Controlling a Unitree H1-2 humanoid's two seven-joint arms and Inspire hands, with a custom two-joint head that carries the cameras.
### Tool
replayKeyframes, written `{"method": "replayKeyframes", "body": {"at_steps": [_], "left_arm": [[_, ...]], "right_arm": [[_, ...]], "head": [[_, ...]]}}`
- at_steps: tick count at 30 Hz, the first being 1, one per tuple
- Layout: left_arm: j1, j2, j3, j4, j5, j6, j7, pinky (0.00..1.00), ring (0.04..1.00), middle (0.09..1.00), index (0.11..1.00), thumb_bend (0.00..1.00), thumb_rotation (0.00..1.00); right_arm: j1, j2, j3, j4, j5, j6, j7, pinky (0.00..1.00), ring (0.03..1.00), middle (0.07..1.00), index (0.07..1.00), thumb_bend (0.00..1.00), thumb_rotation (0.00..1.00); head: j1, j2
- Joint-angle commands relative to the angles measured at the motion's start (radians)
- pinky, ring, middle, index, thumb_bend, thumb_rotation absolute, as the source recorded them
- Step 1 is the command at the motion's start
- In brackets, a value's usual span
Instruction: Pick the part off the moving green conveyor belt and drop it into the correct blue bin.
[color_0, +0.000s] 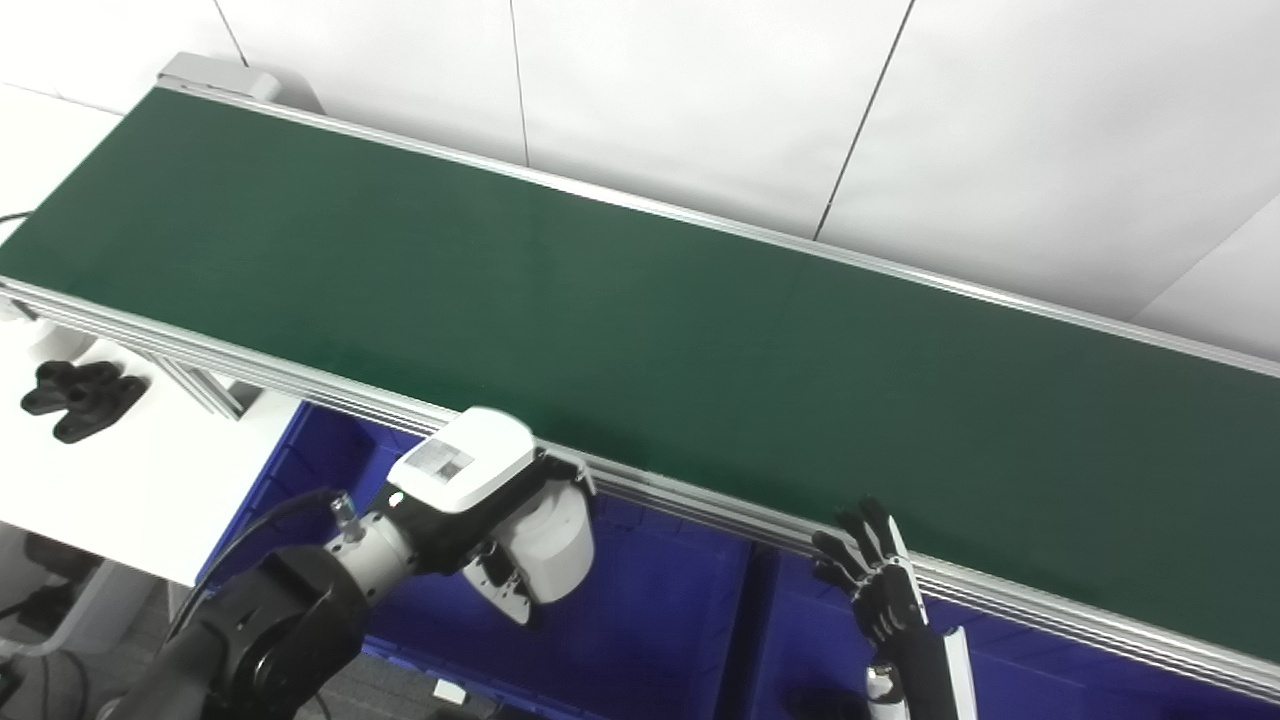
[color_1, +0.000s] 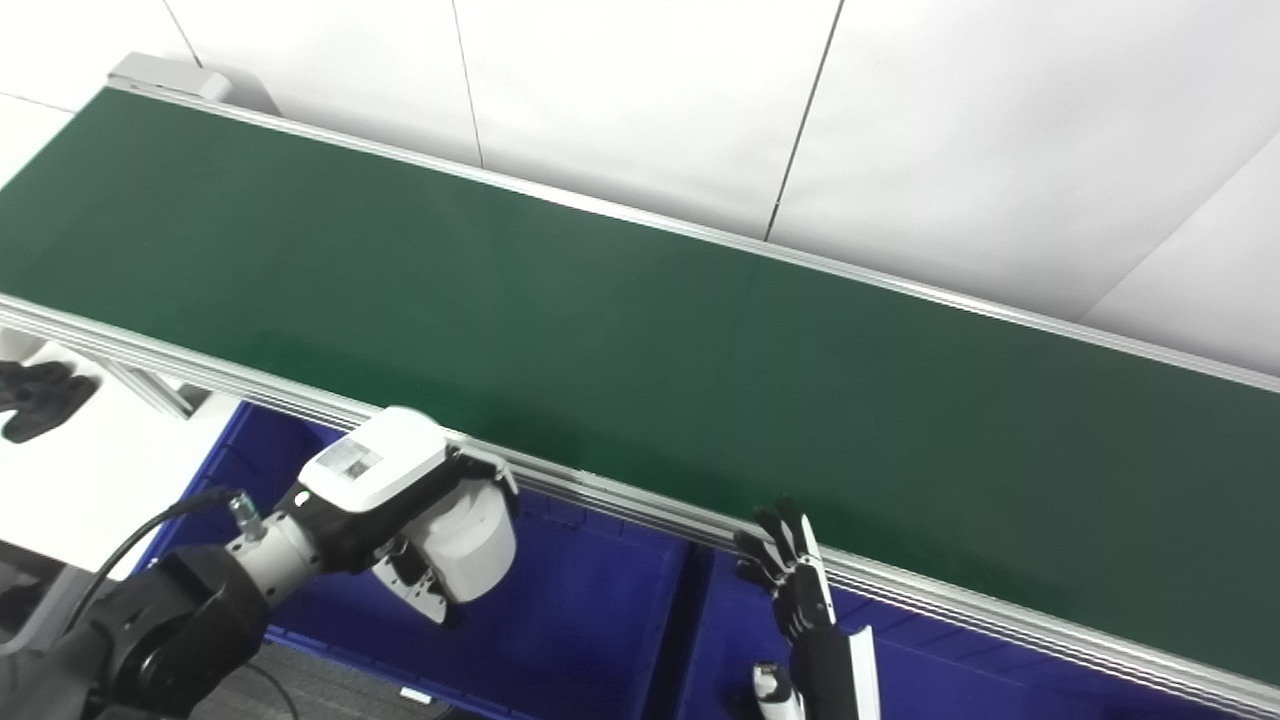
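White part (color_0: 548, 545) within left hand (color_0: 490, 500) fingers (color_0: 500, 590)

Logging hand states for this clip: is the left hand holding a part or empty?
Holding: the left hand is closed around a white cylindrical part, over the left blue bin.

The green belt (color_0: 640, 320) runs bare from end to end; its whole surface is open to approach from above. A wall (color_0: 700, 90) stands close behind its far rail. The near aluminium rail (color_0: 700, 505) overhangs the blue bins (color_0: 660, 610), narrowing entry from the belt side. The left hand (color_0: 500, 520) occupies the space over the left bin. The right hand (color_0: 875, 575), fingers spread, stands just beside the rail near the divider between bins.
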Motion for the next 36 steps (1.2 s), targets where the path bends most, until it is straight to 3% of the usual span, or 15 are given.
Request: {"method": "replayKeyframes", "body": {"at_steps": [1,11,18,21,23,24,25,26,27,33,36], "left_arm": [[-0.006,0.010,-0.004,0.007,0.009,-0.037,0.047,0.42,0.423,0.500,0.504,0.50,0.00],[-0.035,0.023,-0.040,0.121,0.099,-0.055,0.068,0.41,0.422,0.494,0.517,0.50,0.00],[-0.041,-0.010,-0.065,0.149,0.229,0.003,0.085,0.35,0.390,0.459,0.542,0.50,0.00],[-0.040,-0.025,-0.083,0.125,0.343,0.070,0.027,0.41,0.429,0.520,0.495,0.50,0.00],[-0.041,-0.034,-0.093,0.105,0.417,0.110,-0.040,0.51,0.581,0.650,0.495,0.52,0.04],[-0.042,-0.037,-0.097,0.098,0.441,0.122,-0.064,0.57,0.653,0.709,0.607,0.73,0.10],[-0.041,-0.038,-0.101,0.094,0.477,0.129,-0.073,0.60,0.677,0.730,0.646,0.80,0.12],[-0.039,-0.039,-0.104,0.091,0.500,0.133,-0.076,0.68,0.739,0.781,0.717,0.92,0.22],[-0.036,-0.039,-0.107,0.089,0.520,0.134,-0.070,0.71,0.761,0.802,0.748,0.97,0.29],[-0.031,-0.045,-0.102,0.064,0.534,0.138,-0.120,0.76,0.795,0.836,0.802,1.00,0.44],[-0.031,-0.054,-0.099,0.059,0.546,0.146,-0.143,0.76,0.798,0.839,0.811,1.00,0.43]], "right_arm": [[0.008,0.012,-0.001,-0.025,0.005,0.002,0.013,0.78,0.839,0.907,0.957,0.87,0.96],[0.004,0.030,-0.007,-0.015,0.004,-0.005,0.023,0.78,0.842,0.906,0.958,0.86,0.95],[0.001,0.036,-0.010,-0.014,0.001,-0.009,0.026,0.78,0.841,0.907,0.957,0.86,0.95],[0.001,0.034,-0.012,-0.014,0.001,-0.009,0.027,0.78,0.843,0.909,0.959,0.87,0.95],[0.000,0.032,-0.014,-0.013,0.003,-0.010,0.028,0.78,0.842,0.910,0.960,0.87,0.96],[-0.001,0.031,-0.015,-0.013,0.004,-0.011,0.029,0.78,0.842,0.911,0.960,0.86,0.95],[-0.001,0.031,-0.015,-0.013,0.007,-0.011,0.030,0.78,0.842,0.911,0.960,0.86,0.95],[0.000,0.030,-0.015,-0.014,0.009,-0.011,0.031,0.79,0.843,0.910,0.960,0.86,0.95],[0.000,0.030,-0.016,-0.014,0.008,-0.011,0.031,0.78,0.842,0.910,0.959,0.86,0.95],[0.000,0.028,-0.019,-0.016,0.004,-0.008,0.032,0.78,0.841,0.908,0.959,0.87,0.96],[0.001,0.027,-0.019,-0.018,0.004,-0.006,0.033,0.78,0.843,0.909,0.960,0.86,0.96]], "head": [[-0.004,0.000],[-0.007,-0.006],[-0.010,-0.006],[-0.015,-0.007],[-0.016,-0.007],[-0.017,-0.007],[-0.019,-0.007],[-0.019,-0.007],[-0.020,-0.006],[-0.022,-0.005],[-0.025,-0.003]]}}
